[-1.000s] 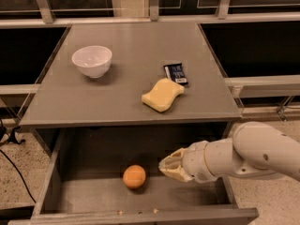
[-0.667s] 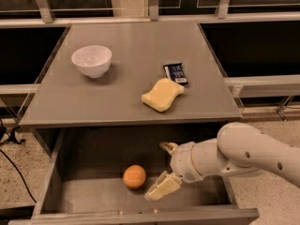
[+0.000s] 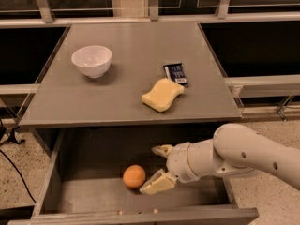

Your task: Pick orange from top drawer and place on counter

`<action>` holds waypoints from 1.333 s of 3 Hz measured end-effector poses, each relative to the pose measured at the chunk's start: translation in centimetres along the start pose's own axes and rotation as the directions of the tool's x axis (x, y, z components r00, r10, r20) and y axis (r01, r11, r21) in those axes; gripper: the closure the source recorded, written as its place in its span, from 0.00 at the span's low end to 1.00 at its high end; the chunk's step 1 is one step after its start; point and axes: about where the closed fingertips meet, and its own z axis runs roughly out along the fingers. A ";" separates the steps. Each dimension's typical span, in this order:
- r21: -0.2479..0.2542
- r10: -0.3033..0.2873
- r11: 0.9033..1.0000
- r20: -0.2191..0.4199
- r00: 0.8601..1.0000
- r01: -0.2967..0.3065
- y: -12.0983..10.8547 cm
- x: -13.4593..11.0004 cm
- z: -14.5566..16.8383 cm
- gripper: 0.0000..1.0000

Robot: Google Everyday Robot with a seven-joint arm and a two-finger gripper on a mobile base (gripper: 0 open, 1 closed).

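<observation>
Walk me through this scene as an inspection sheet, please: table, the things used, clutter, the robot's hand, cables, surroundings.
Surface: grey counter, flat, three things on it.
Job's things: orange lies in the open drawer, near its front; not yet on the counter.
Clutter: white bowl back left; yellow sponge and dark packet just behind it on the right.
Gripper: gripper inside the drawer, just right of the orange, open, not closed on it.
Cables: black cable on the floor, left.
Surroundings: speckled floor; metal rails behind the counter.
</observation>
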 end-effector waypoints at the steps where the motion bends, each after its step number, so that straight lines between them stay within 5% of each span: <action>1: -0.005 -0.003 1.000 0.017 1.000 0.003 0.2 -0.4 0.9 0.28; 4: -0.009 -0.039 0.999 0.039 0.998 0.039 1.3 -0.4 4.7 0.32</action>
